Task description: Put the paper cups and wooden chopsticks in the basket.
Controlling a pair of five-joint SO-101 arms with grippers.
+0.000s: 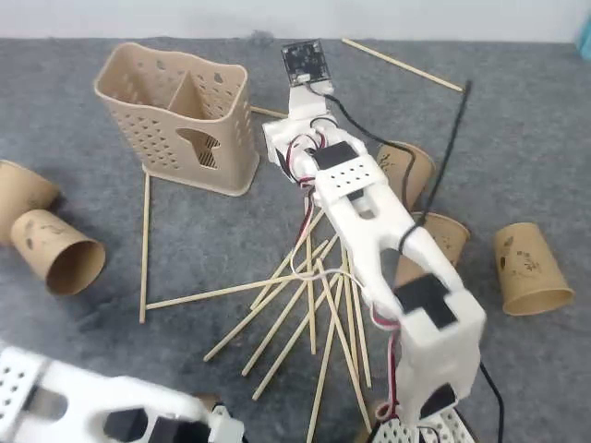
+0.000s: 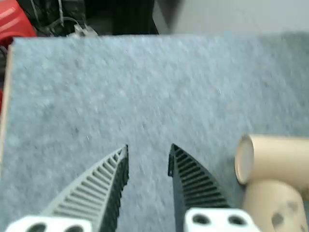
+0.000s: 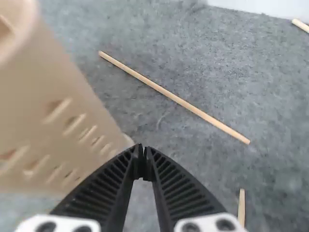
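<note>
Toward the far left of the grey mat (image 1: 212, 231) stands the beige perforated basket (image 1: 157, 129), upright, split by a divider into two compartments; every cup and stick I can see lies outside it on the mat.

I count five paper cups (image 1: 55, 251), all on their sides: two touching at the left edge and three on the right, one of them half hidden behind the right arm (image 1: 379, 231).

The chopsticks (image 1: 231, 291) mostly lie fanned in a loose pile in the middle, under that arm, so I cannot count them exactly. Three more lie singly: one by the far edge, one running down from the basket's near left corner, and one poking out just right of the basket.

The right gripper (image 3: 143, 151) sits just beside the basket wall with its jaws closed together and nothing between them, a lone stick on the mat beyond.

The left gripper (image 2: 148, 150) is parted to a narrow gap and holds nothing, with two cups just off to one side.

Past the mat's edge are a red object (image 2: 14, 19), dark clutter and a pale wall.
</note>
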